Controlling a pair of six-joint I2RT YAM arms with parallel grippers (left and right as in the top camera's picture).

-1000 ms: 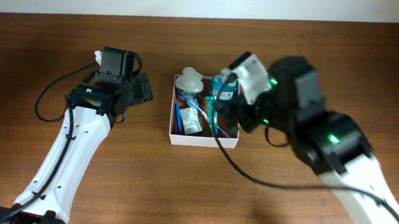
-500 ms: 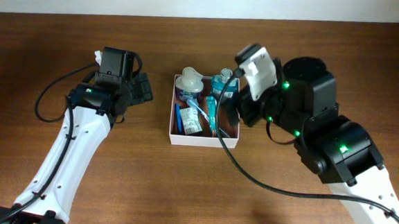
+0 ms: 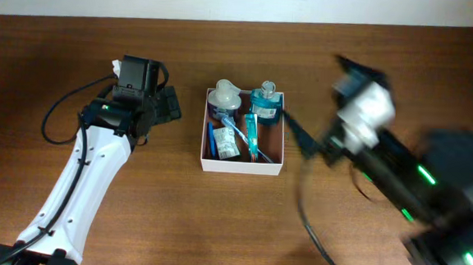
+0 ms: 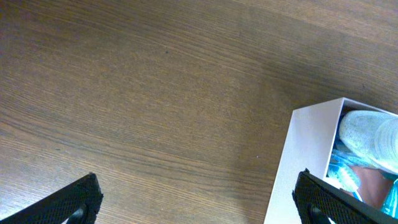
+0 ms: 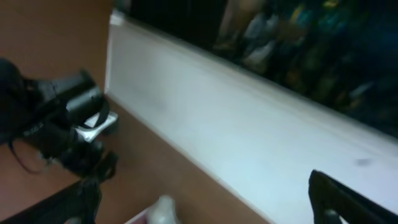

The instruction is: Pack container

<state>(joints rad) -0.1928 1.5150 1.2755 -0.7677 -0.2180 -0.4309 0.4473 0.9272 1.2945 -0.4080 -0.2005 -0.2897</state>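
Container (image 3: 241,167): it stands on the table (image 3: 214,222) between my two arms, open side up, with several things inside.
Near end inside: a small sachet (image 3: 226,147) lies flat, with a teal toothbrush (image 3: 251,133) just beside it.
Right gripper (image 5: 204,180): fingers spread wide with nothing between them. It is high above the table and does not touch the box.
Left gripper (image 4: 198,176): also spread wide and holding nothing, over bare wood, left of the box and apart from it.
Far end inside: a teal bottle (image 3: 264,101) stands beside a pale round cap (image 3: 225,97).

Brown wooden table (image 3: 214,222), white wall (image 3: 228,0) behind.
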